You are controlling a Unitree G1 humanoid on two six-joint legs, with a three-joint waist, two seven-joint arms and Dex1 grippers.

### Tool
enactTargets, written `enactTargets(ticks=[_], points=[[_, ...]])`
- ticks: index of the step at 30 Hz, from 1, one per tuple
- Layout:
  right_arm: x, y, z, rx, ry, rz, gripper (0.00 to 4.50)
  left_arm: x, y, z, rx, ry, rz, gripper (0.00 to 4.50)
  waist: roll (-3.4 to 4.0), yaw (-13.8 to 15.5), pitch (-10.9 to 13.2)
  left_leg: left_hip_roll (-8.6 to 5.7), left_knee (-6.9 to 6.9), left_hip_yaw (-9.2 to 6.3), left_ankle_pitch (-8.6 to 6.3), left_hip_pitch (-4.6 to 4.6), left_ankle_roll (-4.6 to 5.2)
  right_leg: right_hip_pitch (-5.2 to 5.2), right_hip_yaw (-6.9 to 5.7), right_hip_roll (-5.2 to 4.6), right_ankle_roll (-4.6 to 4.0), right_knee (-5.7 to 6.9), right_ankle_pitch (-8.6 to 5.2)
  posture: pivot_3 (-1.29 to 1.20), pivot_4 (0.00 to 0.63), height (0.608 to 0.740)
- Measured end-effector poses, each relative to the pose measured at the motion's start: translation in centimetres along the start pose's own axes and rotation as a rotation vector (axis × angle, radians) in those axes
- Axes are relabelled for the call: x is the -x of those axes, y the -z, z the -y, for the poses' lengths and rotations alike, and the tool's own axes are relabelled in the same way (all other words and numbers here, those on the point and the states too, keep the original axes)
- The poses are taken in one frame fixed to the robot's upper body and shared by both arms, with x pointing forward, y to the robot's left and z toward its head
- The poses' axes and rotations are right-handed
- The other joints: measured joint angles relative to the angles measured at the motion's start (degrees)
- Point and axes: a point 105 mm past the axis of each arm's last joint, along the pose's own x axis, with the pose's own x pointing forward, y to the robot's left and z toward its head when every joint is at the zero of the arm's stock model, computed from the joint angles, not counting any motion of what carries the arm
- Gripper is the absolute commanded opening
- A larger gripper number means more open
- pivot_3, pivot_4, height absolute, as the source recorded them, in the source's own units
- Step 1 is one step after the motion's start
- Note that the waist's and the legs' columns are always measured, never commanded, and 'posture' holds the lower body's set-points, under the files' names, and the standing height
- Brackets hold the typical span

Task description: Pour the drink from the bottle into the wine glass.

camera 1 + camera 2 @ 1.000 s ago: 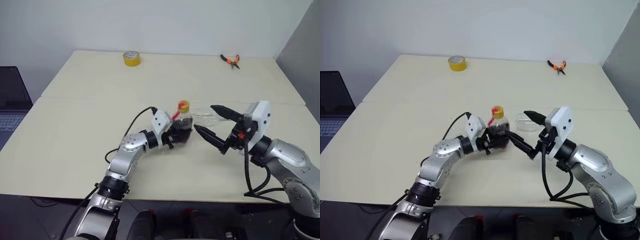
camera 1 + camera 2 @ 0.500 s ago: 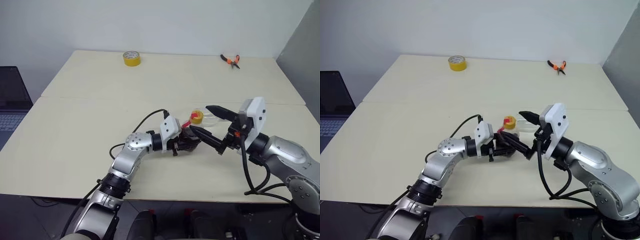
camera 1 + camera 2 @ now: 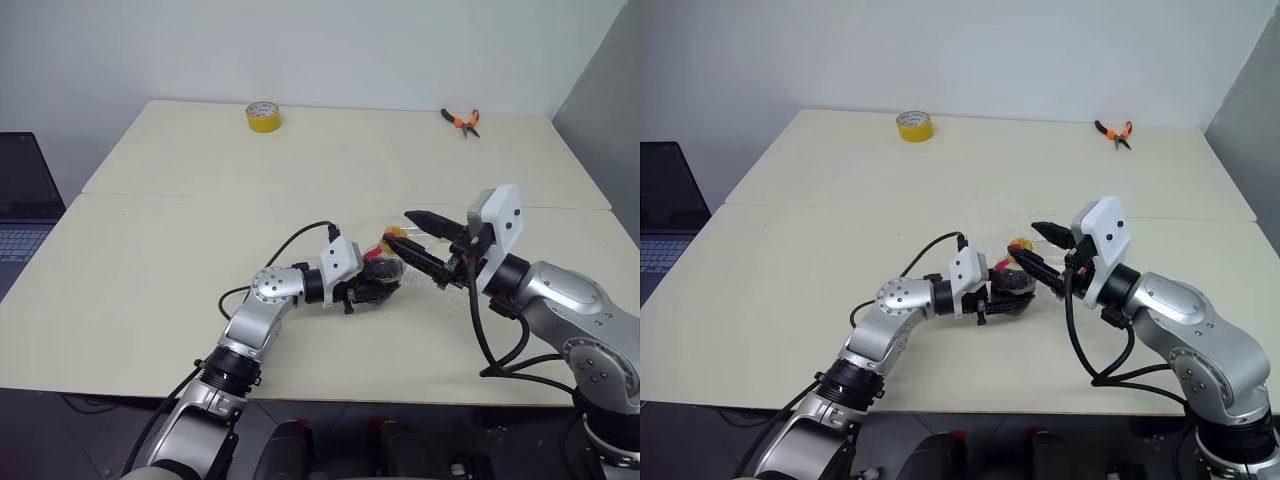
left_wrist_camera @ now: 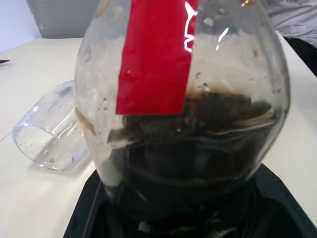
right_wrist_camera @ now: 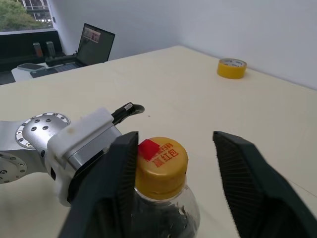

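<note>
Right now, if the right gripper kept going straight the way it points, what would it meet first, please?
Most likely the bottle's yellow cap: it sits between the right gripper's jaws, one already beside it. Beyond lies the left gripper, holding the bottle.

From head height we look forward and down over the table (image 3: 150, 300); both wrist views sit close on the bottle (image 5: 161, 163), which they apparently share.

Colour-wise it's a clear bottle (image 5: 163, 198) with a yellow cap (image 5: 161, 164), a red label strip (image 4: 156, 54) and near-black drink (image 4: 198, 148) inside, black gripper fingers (image 5: 247, 183), a pale cream table (image 3: 150, 280), yellow tape roll (image 3: 263, 116) and orange-handled pliers (image 3: 461, 121) far back.
</note>
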Motion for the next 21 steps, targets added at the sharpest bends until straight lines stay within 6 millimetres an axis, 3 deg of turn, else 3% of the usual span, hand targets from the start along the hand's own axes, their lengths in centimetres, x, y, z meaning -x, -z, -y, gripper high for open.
enactTargets(ticks=[4, 9, 13, 18, 21], points=[[0.06, 0.31, -0.16, 0.011, -0.019, -0.027, 0.01, 0.01, 0.35, -0.04, 0.007, -0.003, -0.011, 1.92, 0.00, 0.00, 0.00, 0.00, 0.00, 0.00, 0.00, 0.00, 0.00, 0.00, 0.01, 0.00, 0.00, -0.01, 0.00, 0.00, 0.150, 0.740], [0.03, 0.29, -0.40, 0.006, -0.037, -0.025, 0.00, -0.09, 0.37, -0.01, 0.002, -0.003, -0.013, 1.92, 0.00, 0.00, 0.00, 0.00, 0.00, 0.00, 0.00, -0.01, 0.00, 0.00, 0.00, 0.00, 0.00, -0.01, 0.00, 0.00, 0.150, 0.740], [0.04, -0.06, -0.35, -0.023, -0.037, 0.005, 0.93, -0.24, 0.17, -0.01, -0.003, -0.001, -0.006, 1.87, 0.00, 0.01, 0.00, 0.00, 0.00, 0.00, 0.00, -0.01, 0.00, 0.00, 0.01, 0.00, 0.00, -0.01, 0.00, 0.00, 0.150, 0.740], [0.39, -0.34, -0.56, -0.072, -0.068, 0.012, 2.73, -0.23, 0.04, -0.04, -0.017, -0.002, -0.001, 1.87, 0.00, 0.01, 0.00, 0.00, 0.00, 0.00, 0.00, -0.01, 0.00, 0.00, 0.01, 0.00, 0.00, -0.01, 0.00, 0.00, 0.150, 0.740], [0.49, -0.09, -0.75, -0.072, -0.087, -0.017, 2.76, -0.22, 0.01, -0.05, -0.023, -0.002, 0.000, 1.87, 0.00, 0.00, 0.00, 0.00, 0.00, 0.00, 0.00, -0.01, 0.01, 0.00, 0.00, 0.00, 0.00, -0.01, 0.00, 0.00, 0.150, 0.740]])
